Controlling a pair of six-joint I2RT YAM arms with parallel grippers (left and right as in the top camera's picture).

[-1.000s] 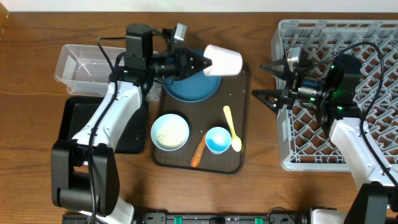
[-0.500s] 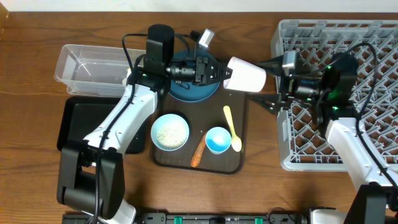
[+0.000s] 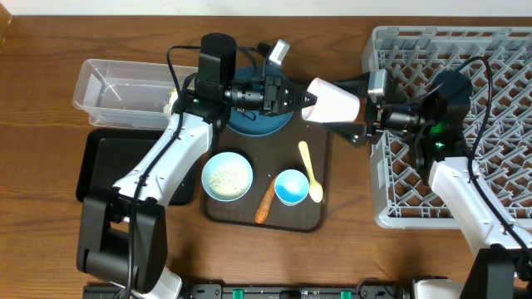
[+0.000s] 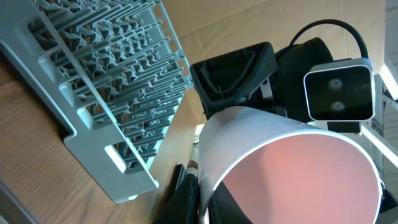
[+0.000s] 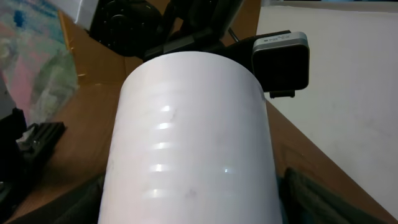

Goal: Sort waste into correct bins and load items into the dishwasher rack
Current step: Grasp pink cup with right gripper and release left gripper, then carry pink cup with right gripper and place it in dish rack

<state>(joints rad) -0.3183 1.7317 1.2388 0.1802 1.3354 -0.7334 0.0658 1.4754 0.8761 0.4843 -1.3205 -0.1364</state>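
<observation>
My left gripper [image 3: 306, 100] is shut on the rim of the small pink cup [image 3: 334, 101], white outside and pink inside, and holds it on its side in the air above the brown tray's right edge. In the left wrist view the cup [image 4: 292, 168] fills the lower right, pinched by my fingers [image 4: 205, 199]. My right gripper [image 3: 359, 108] is open, one finger on each side of the cup's base. The cup [image 5: 186, 137] fills the right wrist view between those fingers [image 5: 193, 208]. The grey dishwasher rack [image 3: 499, 174] stands at the right and also shows in the left wrist view [image 4: 112, 81].
The brown serving tray [image 3: 320, 218] holds a dark-blue bowl [image 3: 249, 120], a white bowl of rice [image 3: 227, 176], a light-blue cup [image 3: 291, 186], a pale yellow spoon [image 3: 310, 170] and a carrot piece [image 3: 265, 199]. A clear tub [image 3: 116, 91] and a black tray [image 3: 100, 166] lie at the left.
My left arm has carried the pink cup rightward from over the blue bowl. My right gripper has moved left, so its open fingers now flank the cup.
</observation>
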